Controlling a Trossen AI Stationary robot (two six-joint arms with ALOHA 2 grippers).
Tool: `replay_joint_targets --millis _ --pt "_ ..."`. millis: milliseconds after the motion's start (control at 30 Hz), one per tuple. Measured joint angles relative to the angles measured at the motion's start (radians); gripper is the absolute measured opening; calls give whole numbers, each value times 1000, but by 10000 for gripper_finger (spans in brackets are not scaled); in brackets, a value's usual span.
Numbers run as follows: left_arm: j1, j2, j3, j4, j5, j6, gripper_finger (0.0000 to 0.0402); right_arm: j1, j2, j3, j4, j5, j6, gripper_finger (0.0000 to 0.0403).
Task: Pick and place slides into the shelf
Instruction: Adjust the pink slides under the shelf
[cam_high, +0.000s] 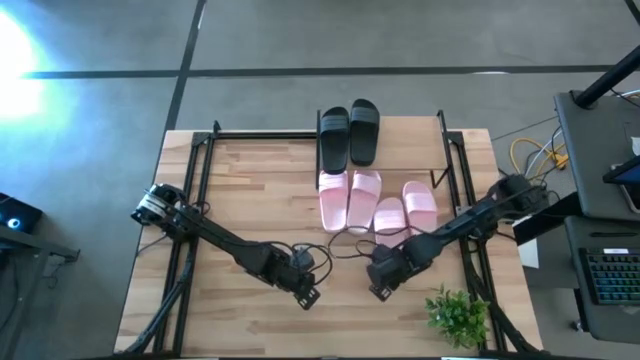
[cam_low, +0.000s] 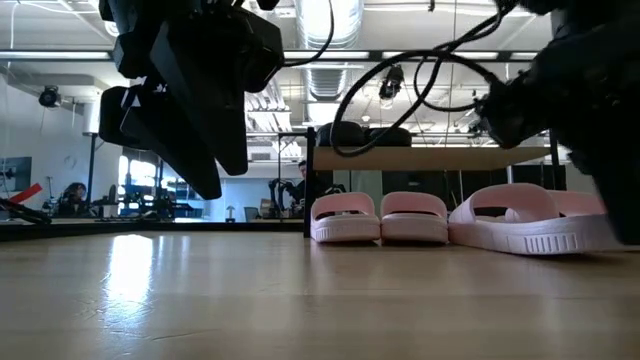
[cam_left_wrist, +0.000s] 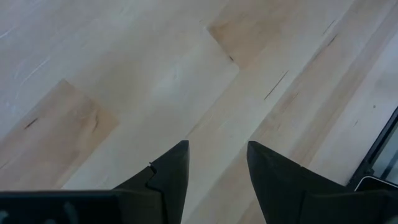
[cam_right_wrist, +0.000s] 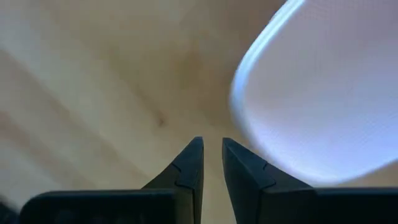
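Two black slides (cam_high: 349, 133) lie side by side on the shelf (cam_low: 430, 158) at the table's far edge. Two pink slides (cam_high: 348, 199) rest soles down on the tabletop under the shelf's plank. Two more pink slides (cam_high: 405, 211) lie just to their right and nearer. My right gripper (cam_high: 381, 287) points down just near of that nearer pair, with a pink slide's edge (cam_right_wrist: 311, 93) beside its fingers. They stand a narrow gap apart with nothing between them. My left gripper (cam_high: 306, 291) hangs open over bare wood (cam_left_wrist: 155, 74), left of the right gripper.
A small green plant (cam_high: 458, 314) stands at the table's near right corner, close to my right arm. Black cables (cam_high: 335, 250) loop between the two grippers. Bare tabletop (cam_high: 230, 190) spreads to the left of the slides.
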Motion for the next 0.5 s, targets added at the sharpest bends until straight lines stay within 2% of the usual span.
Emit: replay_joint_targets --millis 267,500 --pt "0 0 -2 -1 1 0 148 -72 -2 -7 -52 166 51 51" --pt "0 0 -2 0 -2 0 148 -129 -8 -21 -158 170 37 52"
